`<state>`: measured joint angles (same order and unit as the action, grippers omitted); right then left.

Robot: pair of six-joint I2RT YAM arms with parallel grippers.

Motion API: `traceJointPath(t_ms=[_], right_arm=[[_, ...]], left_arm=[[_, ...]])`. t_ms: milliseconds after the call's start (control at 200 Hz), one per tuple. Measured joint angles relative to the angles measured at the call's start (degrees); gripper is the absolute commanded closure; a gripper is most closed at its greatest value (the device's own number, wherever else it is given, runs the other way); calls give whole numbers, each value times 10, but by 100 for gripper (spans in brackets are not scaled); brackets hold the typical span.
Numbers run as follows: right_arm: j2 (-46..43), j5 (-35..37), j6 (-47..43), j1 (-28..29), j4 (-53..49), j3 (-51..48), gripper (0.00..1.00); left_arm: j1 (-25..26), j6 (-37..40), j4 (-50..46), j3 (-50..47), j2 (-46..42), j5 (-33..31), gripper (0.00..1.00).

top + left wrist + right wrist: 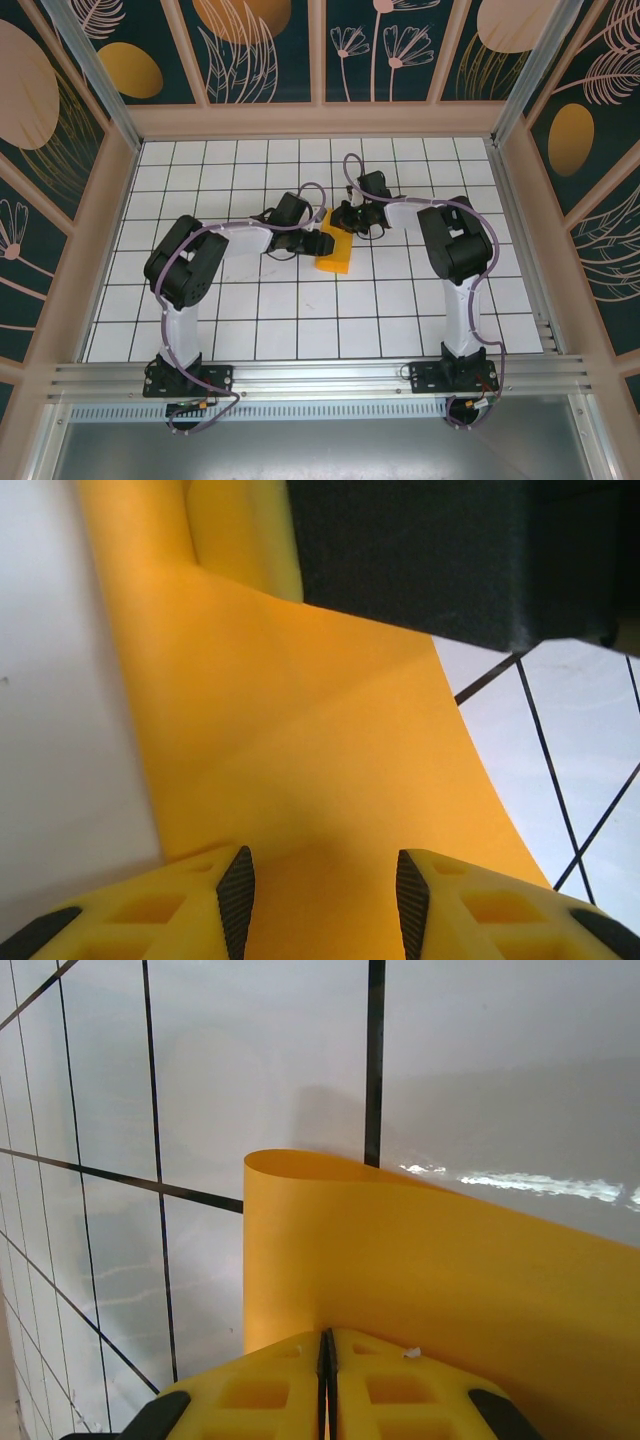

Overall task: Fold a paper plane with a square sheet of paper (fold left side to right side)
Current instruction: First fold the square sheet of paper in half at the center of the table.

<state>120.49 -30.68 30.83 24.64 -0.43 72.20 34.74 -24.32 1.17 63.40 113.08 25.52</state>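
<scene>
Start at the left: keep the left gripper [324, 895] spread, fingertips [237, 890] standing apart over bare paper and clasping nothing; hard to tell whether touching or just above. Lower it flat onto the square sheet of paper [338, 258], lying at mid-table between the two arms, to pin the resting half against the gridded table [250, 320] and stop any sliding. In the middle, mind the loop: a soft curl standing off the table, not yet a crease. On the right, leave the right gripper [326, 1355] pressed together on the sheet's edge, pinching it firmly. Carry that edge over in a low arc, match it to the opposite edge before flattening, and avoid tugging, for fear of buckling or tearing such thin paper. Let go only after squaring the edges and pressing the fold down
</scene>
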Motion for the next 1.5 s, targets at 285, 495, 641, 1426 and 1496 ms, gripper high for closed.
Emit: traceJointPath(t_ms=[285, 495, 641, 1426, 1496], right_arm=[[-4, 6, 2, 4, 4, -7, 86], [-5, 8, 8, 5, 4, -7, 86], [-5, 8, 10, 6, 3, -7, 86], [-5, 8, 10, 6, 4, -9, 86], [-5, 8, 10, 6, 5, -9, 86]], left_arm=[[12, 35, 10, -27, -16, 5, 54], [17, 51, 12, -42, -26, 10, 54], [21, 57, 18, -56, -34, 13, 54], [58, 57, 29, -113, -76, 23, 54], [64, 57, 25, -113, -77, 23, 53]])
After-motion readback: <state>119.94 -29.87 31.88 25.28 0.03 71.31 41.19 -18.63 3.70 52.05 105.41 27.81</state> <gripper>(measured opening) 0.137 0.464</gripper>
